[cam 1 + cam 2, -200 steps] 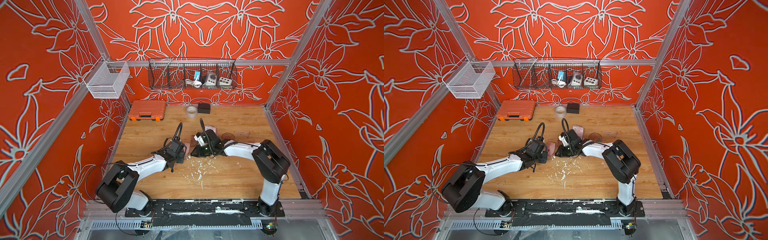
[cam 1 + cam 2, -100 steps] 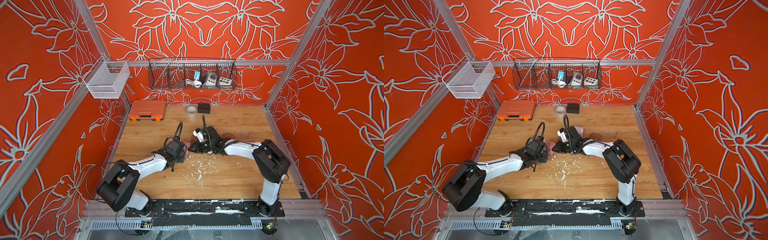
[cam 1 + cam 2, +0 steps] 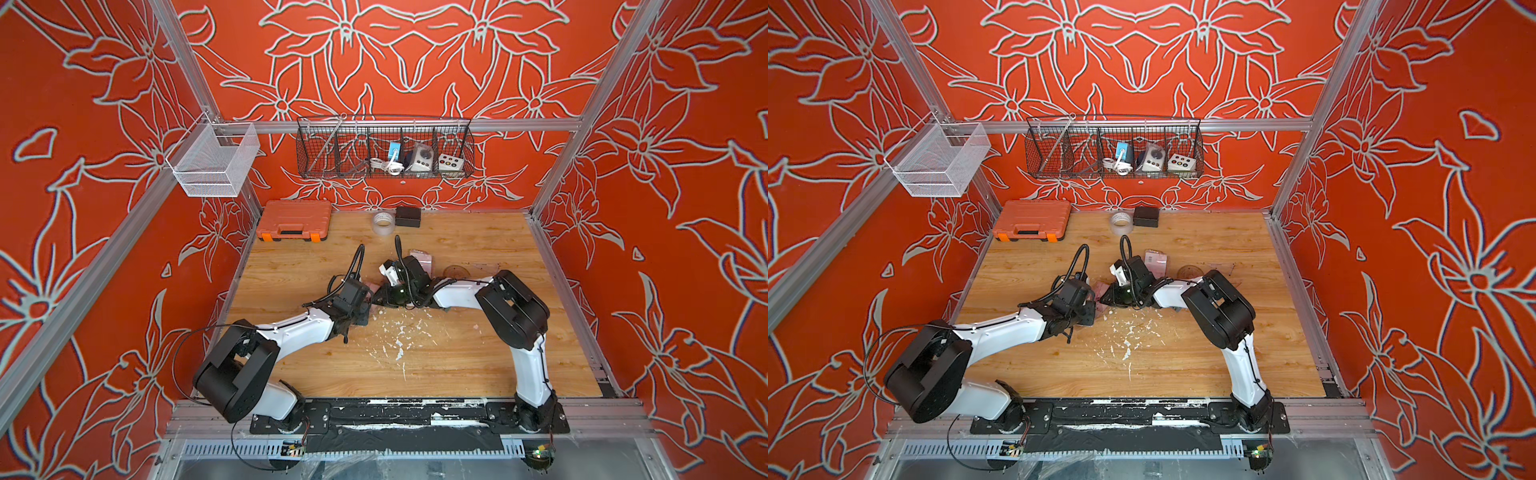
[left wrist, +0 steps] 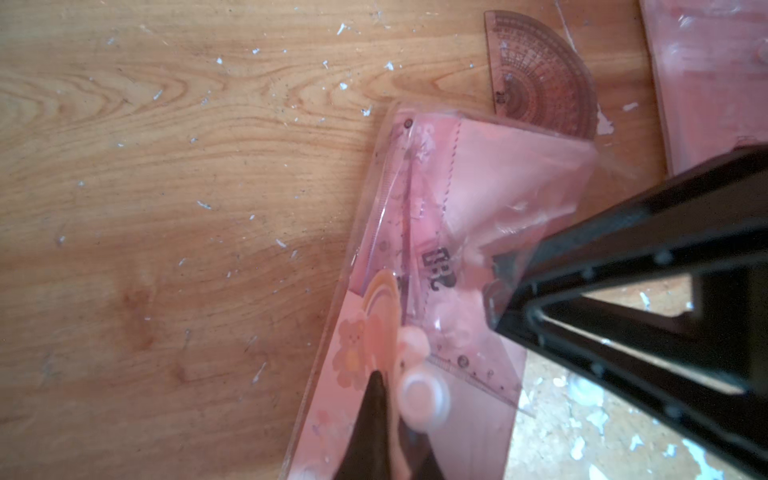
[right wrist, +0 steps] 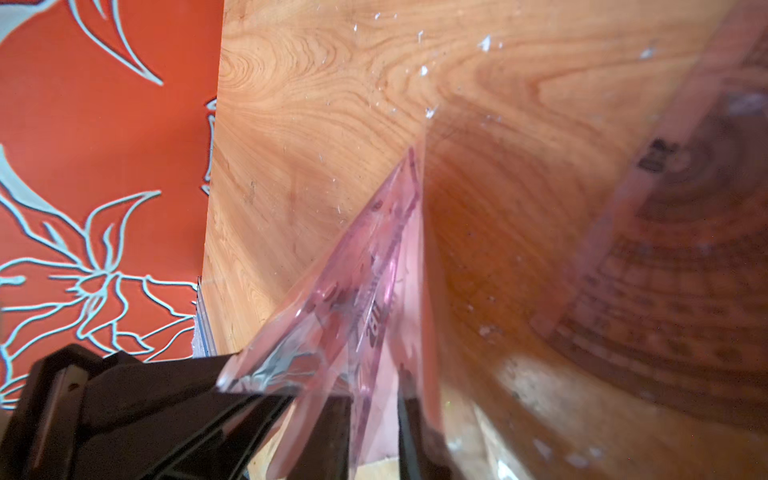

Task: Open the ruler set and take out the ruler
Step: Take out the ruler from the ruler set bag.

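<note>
Mid-tabletop [image 4: 166, 187], the pink ruler set [image 4: 415, 249] is held at its snap end by the left gripper [image 4: 392, 399], jaws tight together on it. The right gripper [image 5: 365, 409] looks clamped on the ruler [image 5: 374, 257] at the opened mouth. A protractor [image 4: 536, 79] lies out beside it. Pouch open, then; drawing the ruler clear remains.

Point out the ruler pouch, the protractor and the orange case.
Ruler pouch [image 4: 436, 216]: left wrist view, on its clear front.
Protractor [image 4: 540, 79]: left wrist view, on its curved scale.
Orange case [image 3: 294, 216]: in a top view, on its lid.
</note>
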{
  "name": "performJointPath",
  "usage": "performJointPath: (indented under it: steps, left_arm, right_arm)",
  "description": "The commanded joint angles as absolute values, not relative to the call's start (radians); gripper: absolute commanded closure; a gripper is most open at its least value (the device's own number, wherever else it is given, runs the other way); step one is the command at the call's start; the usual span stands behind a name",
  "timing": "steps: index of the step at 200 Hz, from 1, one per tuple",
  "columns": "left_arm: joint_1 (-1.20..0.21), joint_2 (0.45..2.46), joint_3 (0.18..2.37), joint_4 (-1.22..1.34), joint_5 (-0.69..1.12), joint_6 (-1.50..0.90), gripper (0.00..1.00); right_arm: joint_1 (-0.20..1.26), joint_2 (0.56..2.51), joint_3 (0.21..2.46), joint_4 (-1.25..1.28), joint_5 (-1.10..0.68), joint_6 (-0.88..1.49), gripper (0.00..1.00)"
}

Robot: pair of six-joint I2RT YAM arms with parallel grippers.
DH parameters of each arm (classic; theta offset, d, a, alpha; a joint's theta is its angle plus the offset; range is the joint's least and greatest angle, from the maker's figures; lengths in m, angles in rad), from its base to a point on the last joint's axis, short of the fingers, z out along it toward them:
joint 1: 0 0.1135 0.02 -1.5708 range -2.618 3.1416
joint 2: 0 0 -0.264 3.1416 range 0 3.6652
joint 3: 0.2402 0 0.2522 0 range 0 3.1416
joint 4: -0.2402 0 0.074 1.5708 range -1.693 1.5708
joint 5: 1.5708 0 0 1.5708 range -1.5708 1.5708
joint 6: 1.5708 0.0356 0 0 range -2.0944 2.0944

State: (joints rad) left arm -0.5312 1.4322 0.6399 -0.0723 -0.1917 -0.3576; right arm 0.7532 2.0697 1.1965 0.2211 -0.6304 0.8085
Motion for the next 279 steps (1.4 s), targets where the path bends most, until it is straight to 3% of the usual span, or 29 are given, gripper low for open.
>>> performJointPath:
  steps: [1,38,67,108,211,279]
  left_arm:
    - [-0.537,1.418,0.615,-0.071,-0.155,-0.373,1.00]
    - [-0.537,1.417,0.614,-0.069,-0.158,-0.371,1.00]
    - [-0.537,1.417,0.617,-0.086,-0.185,-0.377,1.00]
    - [-0.537,1.437,0.635,-0.138,-0.238,-0.405,1.00]
    - [-0.537,1.479,0.668,-0.188,-0.286,-0.433,1.00]
    - [-0.506,1.461,0.677,-0.211,-0.287,-0.436,1.00]
  right_arm:
    - [0.758,2.109,1.231,0.228,-0.639,0.825,0.77]
    - [0.760,2.141,1.239,0.263,-0.706,0.863,0.76]
    - [0.760,2.123,1.230,0.269,-0.707,0.881,0.91]
    - [0.753,2.064,1.221,0.197,-0.704,0.890,1.00]
    - [0.717,1.969,1.184,0.143,-0.747,0.938,1.00]
    - [0.645,1.776,1.129,0.018,-0.772,0.840,1.00]
